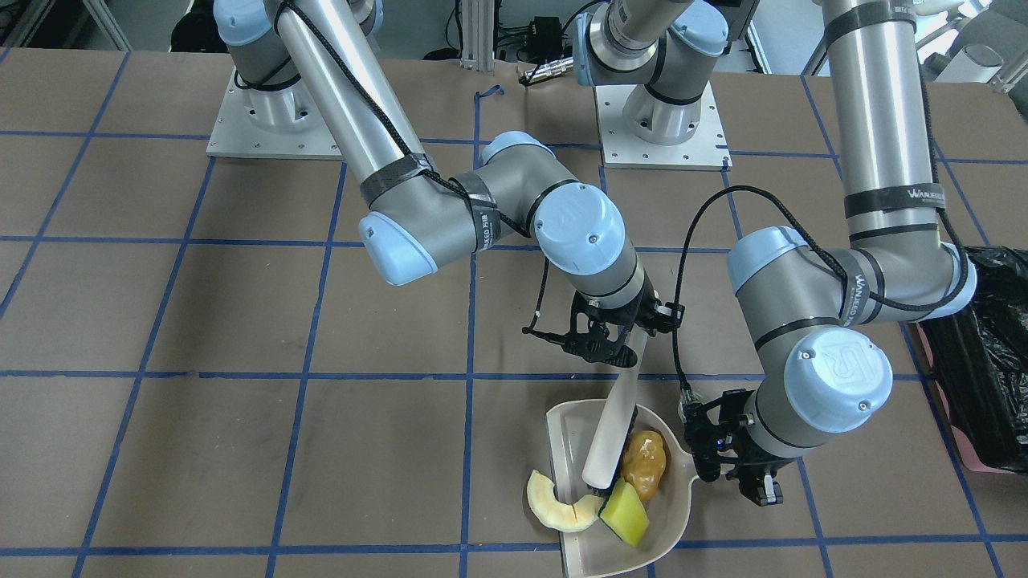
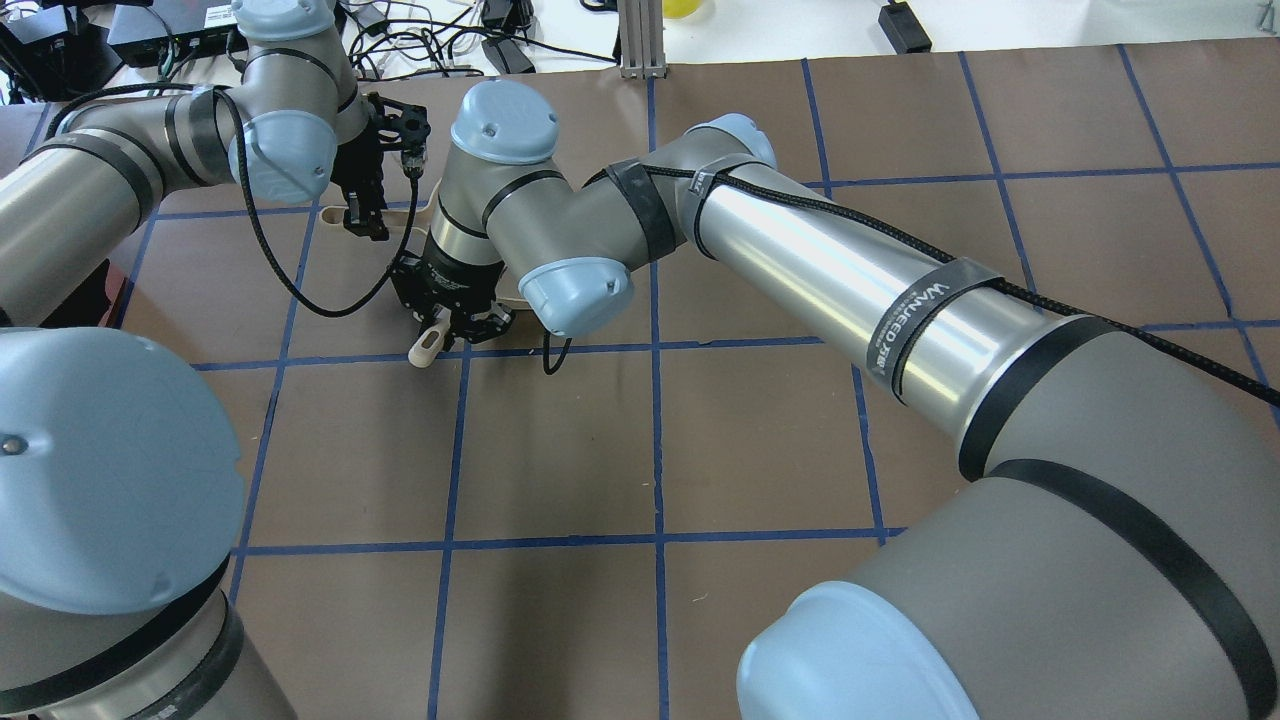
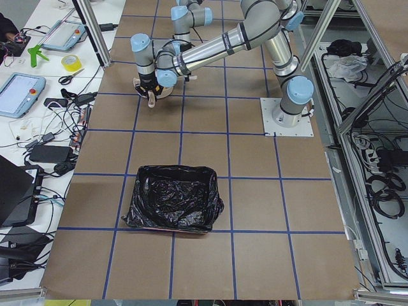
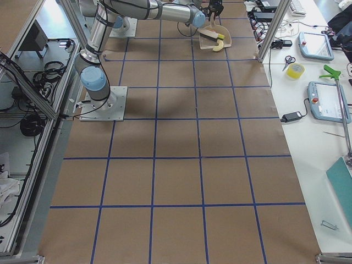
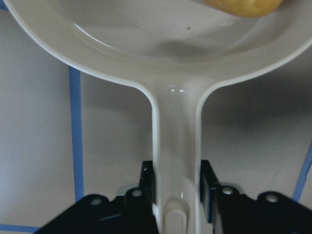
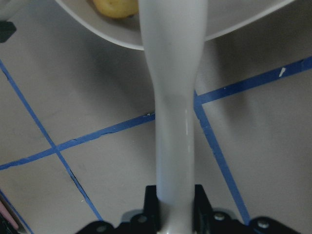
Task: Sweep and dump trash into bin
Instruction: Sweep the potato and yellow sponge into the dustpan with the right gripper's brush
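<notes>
A beige dustpan lies on the table. My left gripper is shut on its handle. My right gripper is shut on a white brush handle, and the brush tip is moving inside the pan. An amber-brown blob and a yellow-green wedge sit inside the pan. A pale cream rind slice lies across the pan's lip, partly outside. The bin, lined with a black bag, stands far off to my left and also shows in the exterior left view.
Brown paper with a blue tape grid covers the table. The two arm bases stand at the robot's side. The pan sits near the table's far edge, beside a frame post and an operators' bench with tools.
</notes>
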You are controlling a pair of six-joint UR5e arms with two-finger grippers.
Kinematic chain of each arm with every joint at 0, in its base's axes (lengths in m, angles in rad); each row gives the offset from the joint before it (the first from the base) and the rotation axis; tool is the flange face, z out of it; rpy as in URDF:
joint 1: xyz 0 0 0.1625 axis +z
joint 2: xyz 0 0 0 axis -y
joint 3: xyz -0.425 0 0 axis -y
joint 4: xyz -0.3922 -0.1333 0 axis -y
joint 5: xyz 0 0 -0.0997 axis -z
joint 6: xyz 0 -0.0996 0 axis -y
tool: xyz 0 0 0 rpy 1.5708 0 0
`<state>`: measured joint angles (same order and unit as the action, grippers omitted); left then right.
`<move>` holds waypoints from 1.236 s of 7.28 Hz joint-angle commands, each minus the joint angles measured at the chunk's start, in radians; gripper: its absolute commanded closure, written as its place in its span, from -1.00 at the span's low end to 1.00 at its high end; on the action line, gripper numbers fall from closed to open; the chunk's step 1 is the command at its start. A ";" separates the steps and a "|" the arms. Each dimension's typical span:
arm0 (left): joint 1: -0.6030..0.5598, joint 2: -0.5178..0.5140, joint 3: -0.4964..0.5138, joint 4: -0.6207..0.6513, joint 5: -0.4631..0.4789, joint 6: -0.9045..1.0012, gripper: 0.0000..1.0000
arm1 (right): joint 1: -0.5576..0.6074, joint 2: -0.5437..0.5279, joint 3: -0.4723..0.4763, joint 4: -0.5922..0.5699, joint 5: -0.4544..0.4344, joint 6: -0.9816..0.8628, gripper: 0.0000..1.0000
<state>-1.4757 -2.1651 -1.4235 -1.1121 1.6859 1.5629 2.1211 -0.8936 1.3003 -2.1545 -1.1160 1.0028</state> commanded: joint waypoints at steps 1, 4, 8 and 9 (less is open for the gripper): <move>0.000 0.002 0.000 0.000 0.000 0.000 0.98 | 0.000 -0.017 -0.027 0.037 -0.002 0.019 1.00; 0.000 0.002 -0.002 0.000 -0.002 0.000 0.98 | -0.047 -0.111 -0.018 0.241 -0.108 -0.081 1.00; 0.000 0.001 -0.002 0.000 -0.002 -0.003 0.98 | -0.127 -0.148 -0.013 0.419 -0.293 -0.316 1.00; 0.000 0.002 -0.002 0.000 -0.002 -0.003 0.98 | -0.153 -0.154 -0.012 0.441 -0.341 -0.385 1.00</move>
<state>-1.4757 -2.1634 -1.4251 -1.1122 1.6843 1.5603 2.0029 -1.0370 1.2861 -1.7562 -1.3990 0.7064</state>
